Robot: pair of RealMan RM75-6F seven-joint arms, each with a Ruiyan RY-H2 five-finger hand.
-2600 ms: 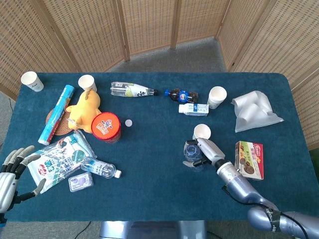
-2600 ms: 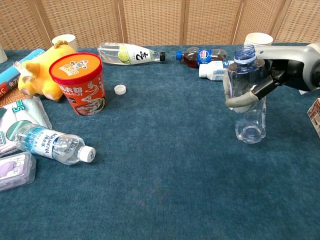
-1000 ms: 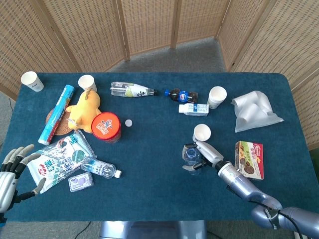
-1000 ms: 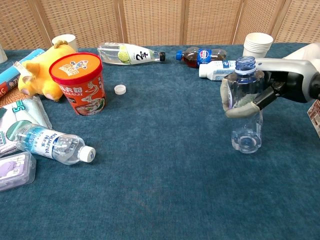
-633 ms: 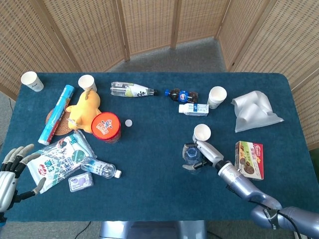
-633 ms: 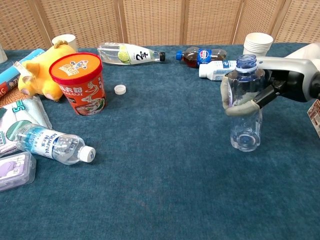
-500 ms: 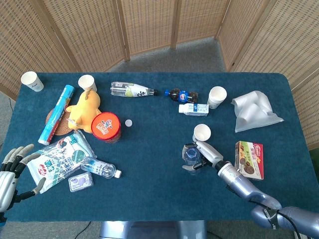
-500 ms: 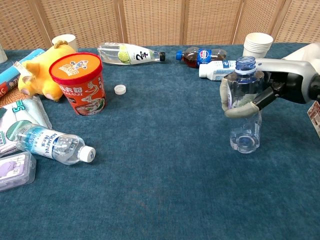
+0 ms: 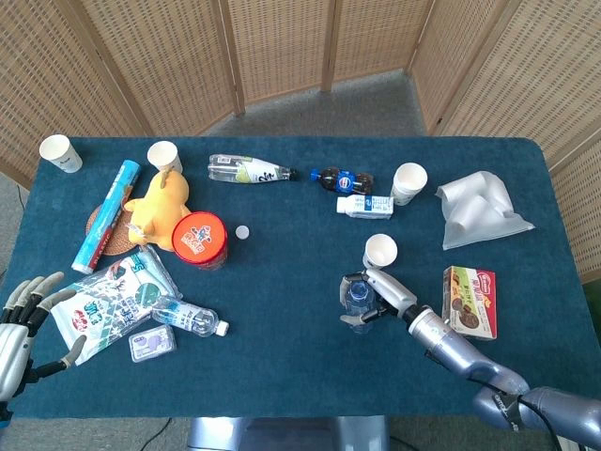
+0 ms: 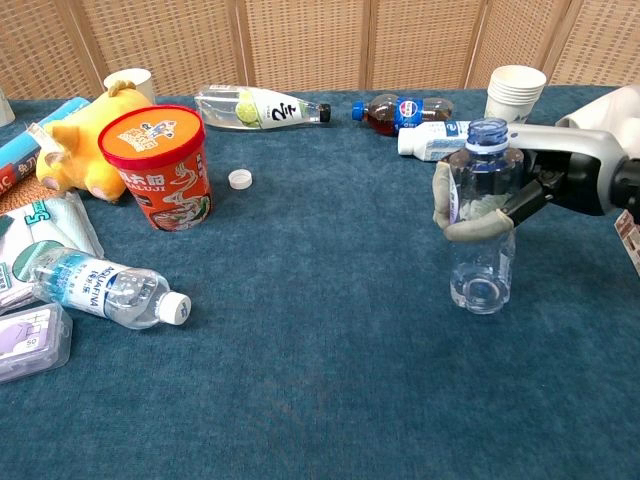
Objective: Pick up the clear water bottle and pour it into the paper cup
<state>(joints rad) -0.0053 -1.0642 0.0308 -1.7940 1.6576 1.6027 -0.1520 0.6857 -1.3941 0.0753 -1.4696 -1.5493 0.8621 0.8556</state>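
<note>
One clear bottle [image 10: 481, 225] stands upright, uncapped, gripped by the right hand [image 10: 500, 200] near a paper cup [image 9: 380, 250]. We note the left hand [image 9: 23, 319] open, holding nothing.

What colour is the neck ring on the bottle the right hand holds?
White, on the clear water bottle gripped by the right hand; clearest in chest view.

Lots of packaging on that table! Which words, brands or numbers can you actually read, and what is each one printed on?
"5": large numeral on the green-and-white packet at the left edge.
Red instant noodle cup: side print ending in "LUJI"; print on lid too blurred to read.
Lying water bottle: blue label, text too small.
Lime drink bottle: dark characters, unreadable.
Cola bottle: round logo, no legible words.
Biscuit box: lettering too small.
Clear water bottle in the right hand: label partly hidden by the fingers.
</note>
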